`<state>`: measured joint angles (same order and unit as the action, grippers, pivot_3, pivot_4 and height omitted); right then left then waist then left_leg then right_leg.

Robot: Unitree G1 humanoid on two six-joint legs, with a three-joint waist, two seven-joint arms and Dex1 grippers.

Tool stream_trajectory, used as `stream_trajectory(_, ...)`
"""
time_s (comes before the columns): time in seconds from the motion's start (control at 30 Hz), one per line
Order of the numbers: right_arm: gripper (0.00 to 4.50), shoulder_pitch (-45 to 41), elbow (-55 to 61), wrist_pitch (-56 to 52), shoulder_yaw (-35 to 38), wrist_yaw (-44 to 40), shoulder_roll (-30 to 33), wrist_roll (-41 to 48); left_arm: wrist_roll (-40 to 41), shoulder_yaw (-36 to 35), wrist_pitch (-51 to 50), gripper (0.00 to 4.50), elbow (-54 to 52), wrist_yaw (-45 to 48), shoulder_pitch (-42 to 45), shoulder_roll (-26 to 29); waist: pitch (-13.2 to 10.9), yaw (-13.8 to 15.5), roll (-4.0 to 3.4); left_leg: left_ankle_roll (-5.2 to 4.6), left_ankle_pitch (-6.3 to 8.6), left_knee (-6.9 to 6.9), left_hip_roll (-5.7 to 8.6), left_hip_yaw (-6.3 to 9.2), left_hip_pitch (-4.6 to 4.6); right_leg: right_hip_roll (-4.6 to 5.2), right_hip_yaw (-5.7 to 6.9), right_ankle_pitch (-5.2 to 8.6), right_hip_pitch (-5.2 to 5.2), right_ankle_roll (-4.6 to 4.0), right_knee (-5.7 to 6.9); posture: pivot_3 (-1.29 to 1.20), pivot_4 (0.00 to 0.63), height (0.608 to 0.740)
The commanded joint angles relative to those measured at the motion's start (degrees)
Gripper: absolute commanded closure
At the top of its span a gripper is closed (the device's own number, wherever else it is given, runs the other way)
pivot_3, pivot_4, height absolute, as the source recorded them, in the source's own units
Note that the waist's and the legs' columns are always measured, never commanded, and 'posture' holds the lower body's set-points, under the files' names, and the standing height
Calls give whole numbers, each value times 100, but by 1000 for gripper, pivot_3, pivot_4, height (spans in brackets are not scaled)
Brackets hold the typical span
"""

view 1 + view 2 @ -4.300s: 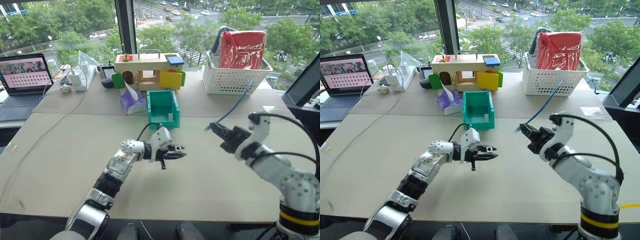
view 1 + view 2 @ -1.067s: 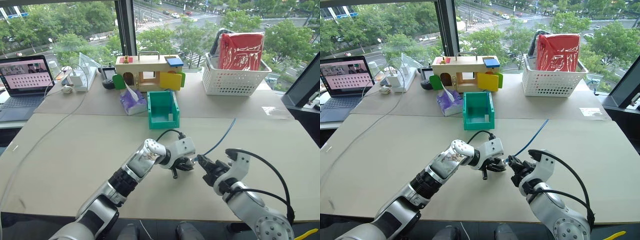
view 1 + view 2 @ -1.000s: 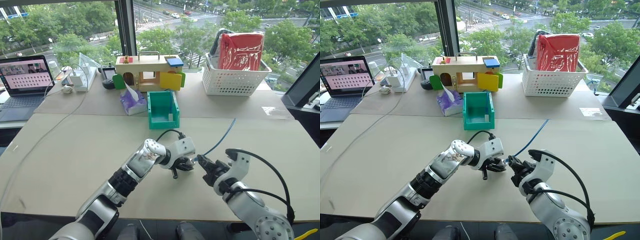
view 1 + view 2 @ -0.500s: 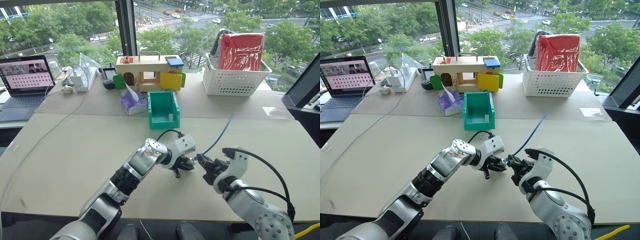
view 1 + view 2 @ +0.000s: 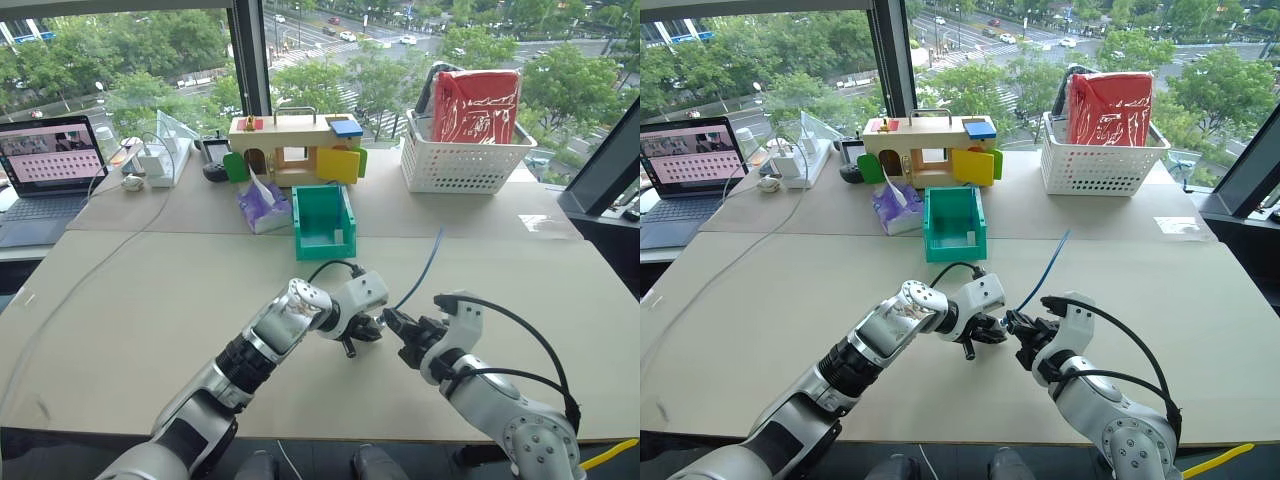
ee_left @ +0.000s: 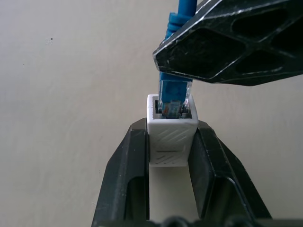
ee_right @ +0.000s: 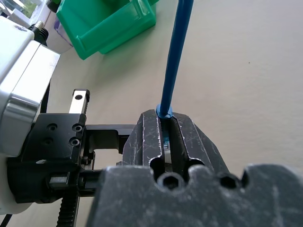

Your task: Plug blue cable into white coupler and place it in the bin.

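Observation:
Low over the middle of the table my two grippers meet tip to tip. My left gripper [image 6: 171, 130] is shut on the white coupler [image 6: 170, 142], a small ribbed block with its socket facing away from the wrist. My right gripper [image 7: 163, 118] is shut on the blue cable [image 7: 177, 56] just behind its plug. The plug's clear tip [image 6: 173, 101] sits in the coupler's socket mouth. The rest of the blue cable [image 5: 425, 262] rises up and back to the right. The green bin [image 5: 299, 218] stands beyond the grippers, towards the window, with its open side facing me.
A white lattice basket [image 5: 462, 160] with a red bag stands at the back right. A wooden toy house [image 5: 295, 145] and a purple tissue pack [image 5: 262, 208] sit behind and left of the bin. A laptop [image 5: 45, 170] and a whitish cable [image 5: 90, 270] lie at the left.
Several seconds ago the grippers hung apart; they have come together near the front. Over the last second both wrists rolled a little and the cable's free end swung slightly left.

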<state>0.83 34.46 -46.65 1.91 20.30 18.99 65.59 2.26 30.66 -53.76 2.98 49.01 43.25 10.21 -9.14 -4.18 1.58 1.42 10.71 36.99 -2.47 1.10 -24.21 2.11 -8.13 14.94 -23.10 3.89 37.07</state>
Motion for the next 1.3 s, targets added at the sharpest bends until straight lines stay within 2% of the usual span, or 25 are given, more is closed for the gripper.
stream_trajectory(0.03,4500,394,-437,-603,-472,-237,142,-200,205,-394,-7,3860,-177,-122,92,-42,2,4,1,0,0,0,0,0,1,0,0,1,1,0,0,0,150,734)
stream_trajectory(0.47,4500,446,-600,-712,-482,-624,195,-604,481,-515,90,3860,70,-447,134,-78,15,36,11,0,0,-2,1,2,-1,1,1,4,2,1,-1,0,150,734)
stream_trajectory(0.63,4500,352,-1011,-840,-664,-1033,185,-829,529,-459,154,3860,132,-476,165,-153,74,39,54,0,0,-3,1,2,5,1,3,5,9,1,-4,0,150,734)
stream_trajectory(0.83,4500,392,-1097,-1028,-749,-1334,288,-1045,540,-507,168,3860,151,-512,179,-150,87,28,66,0,3,-13,-2,2,60,1,6,18,67,-4,-21,0,150,734)
stream_trajectory(1.07,4500,125,-1390,-1194,-976,-1712,326,-1291,559,-513,163,3860,123,-544,123,-159,93,11,71,-1,5,-18,-4,2,82,1,8,22,85,-8,-29,0,150,734)
stream_trajectory(1.17,4500,95,-1453,-1207,-949,-1811,276,-1393,554,-550,186,3860,141,-582,128,-146,97,5,73,-1,5,-20,-5,3,90,0,8,25,89,-12,-28,0,150,734)
stream_trajectory(1.27,4500,69,-1439,-1069,-622,-1807,120,-1321,617,-625,178,3860,97,-570,78,-120,102,-3,78,-1,6,-21,-5,3,92,0,8,26,89,-13,-29,0,150,734)
stream_trajectory(1.3,4500,62,-1422,-1034,-521,-1797,81,-1296,673,-676,156,2860,77,-548,56,-132,102,-10,79,-1,6,-22,-6,3,93,0,8,27,89,-15,-28,0,150,734)
